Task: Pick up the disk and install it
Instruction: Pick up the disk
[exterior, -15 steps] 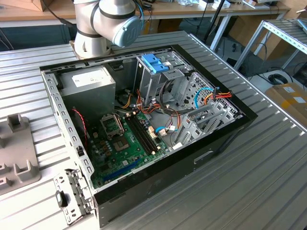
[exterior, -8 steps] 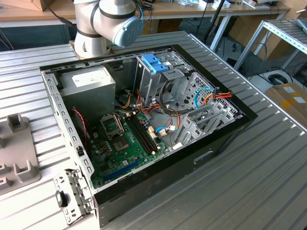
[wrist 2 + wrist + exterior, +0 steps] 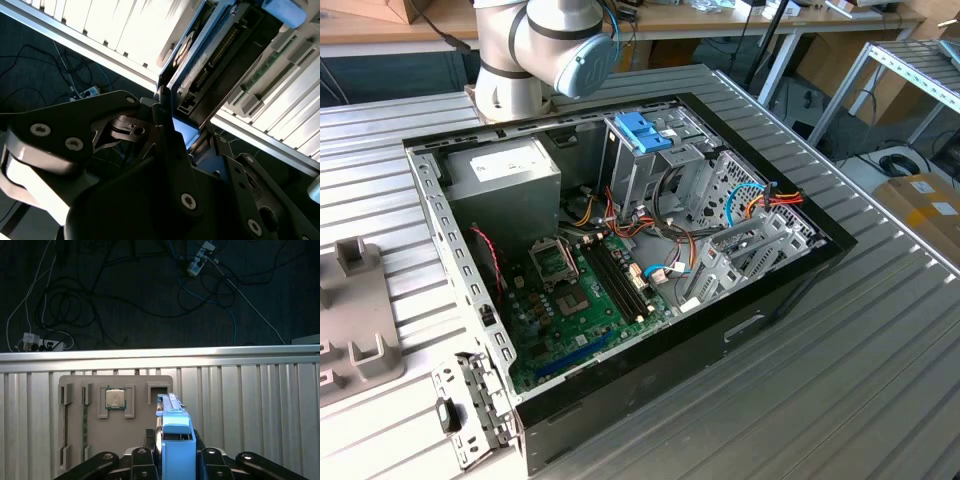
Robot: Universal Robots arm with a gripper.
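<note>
Disk (image 3: 172, 432) stands on edge in the gripper (image 3: 171, 461), which is closed on its blue-framed sides in both wrist views. It is over the grey fixture tray (image 3: 95, 440), which carries a processor chip (image 3: 115, 399) and lies on the ribbed metal surface (image 3: 250, 405). The disk's lower edge is clear of the tray. Beyond the surface's far edge, cables (image 3: 75, 305) trail across the dark floor (image 3: 150, 325). In the exterior view the open computer case (image 3: 750, 300) holds a blue-handled drive cage (image 3: 642, 135) on its far side, and the tray is cut off at the exterior view's left.

Ribbed metal table (image 3: 880, 380), cables (image 3: 234, 325) tangled on the dark floor (image 3: 140, 327) beyond.
</note>
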